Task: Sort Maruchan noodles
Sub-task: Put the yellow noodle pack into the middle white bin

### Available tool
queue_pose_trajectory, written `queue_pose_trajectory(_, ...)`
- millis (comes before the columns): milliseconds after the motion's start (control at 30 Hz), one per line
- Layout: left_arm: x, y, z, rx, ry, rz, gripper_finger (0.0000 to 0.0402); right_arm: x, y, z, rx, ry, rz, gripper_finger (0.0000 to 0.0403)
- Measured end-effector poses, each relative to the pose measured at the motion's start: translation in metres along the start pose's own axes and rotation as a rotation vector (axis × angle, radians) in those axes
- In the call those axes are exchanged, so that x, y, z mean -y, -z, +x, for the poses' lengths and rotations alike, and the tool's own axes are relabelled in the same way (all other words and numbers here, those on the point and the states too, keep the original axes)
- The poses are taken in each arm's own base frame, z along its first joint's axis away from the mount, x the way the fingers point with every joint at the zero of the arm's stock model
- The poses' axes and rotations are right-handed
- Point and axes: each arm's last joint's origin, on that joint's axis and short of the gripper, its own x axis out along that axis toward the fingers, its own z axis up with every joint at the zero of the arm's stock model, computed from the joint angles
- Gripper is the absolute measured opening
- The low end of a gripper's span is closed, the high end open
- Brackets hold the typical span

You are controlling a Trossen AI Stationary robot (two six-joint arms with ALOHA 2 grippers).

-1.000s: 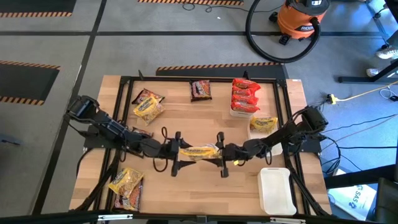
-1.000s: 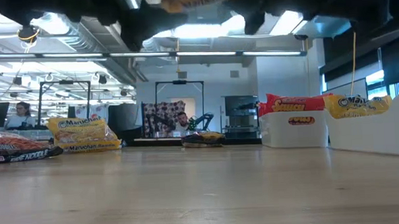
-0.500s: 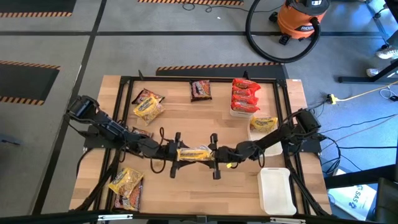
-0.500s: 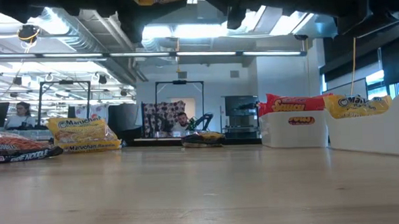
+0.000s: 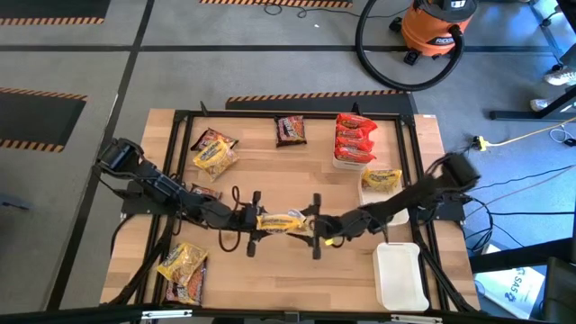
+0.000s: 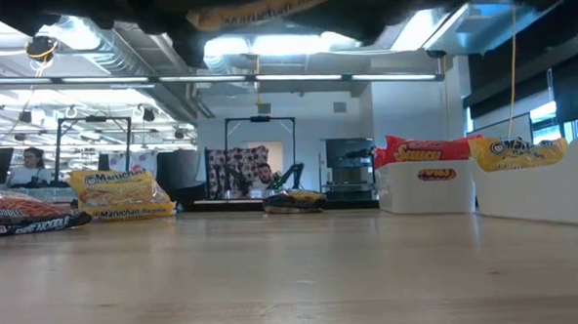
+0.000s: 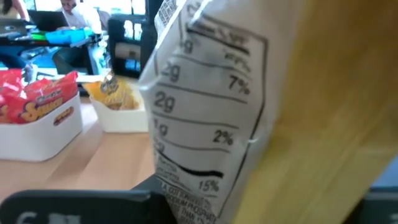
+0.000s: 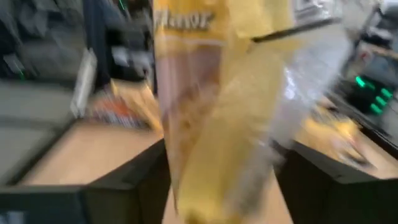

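Note:
A yellow Maruchan noodle packet (image 5: 283, 220) hangs in the air over the table's middle, between my two grippers; the low view shows it high above the tabletop (image 6: 258, 7). My left gripper (image 5: 258, 221) comes from the left and is shut on the packet's left end. My right gripper (image 5: 316, 225) comes from the right. It is open, with a finger on either side of the packet's right end (image 8: 211, 93). My left gripper pinches the packet's left end (image 5: 266, 220) between its two fingers, coming level from the table's left. The packet's printed back (image 7: 211, 112) fills its wrist view. The packet is lifted clear of the table, its length running left to right.
A white tray (image 5: 338, 162) at the far right holds red packets (image 5: 354, 139). Beside it another tray holds a yellow packet (image 5: 382, 180). An empty white tray (image 5: 400, 274) lies near right. Loose packets lie at far middle (image 5: 291, 130), far left (image 5: 213, 151) and near left (image 5: 183, 270).
My right gripper carried the yellow packet a little toward the table's left, into my left gripper's fingers, then drew back slightly toward the right. My left gripper has taken hold of the packet's left end. The packet stays lifted clear.

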Motion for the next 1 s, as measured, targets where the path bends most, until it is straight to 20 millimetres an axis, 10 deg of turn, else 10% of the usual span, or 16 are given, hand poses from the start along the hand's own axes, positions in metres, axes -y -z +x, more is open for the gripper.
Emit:
queue_pose_trajectory(400,-0.005,0.022,-0.001,-0.210,-0.048,0.114,0.0111,0.000,-0.012,-0.054,-0.352,0.001,0.107,0.0287)
queue_pose_trajectory(767,-0.015,0.023,0.002,-0.236,-0.066,0.113,0.0112,-0.001,-0.106,-0.039,-0.258,-0.018,-0.005,0.0286)
queue_pose_trajectory(1000,-0.024,0.023,0.005,-0.240,-0.072,0.063,0.0112,0.003,-0.136,0.005,-0.394,0.015,-0.053,0.0286)
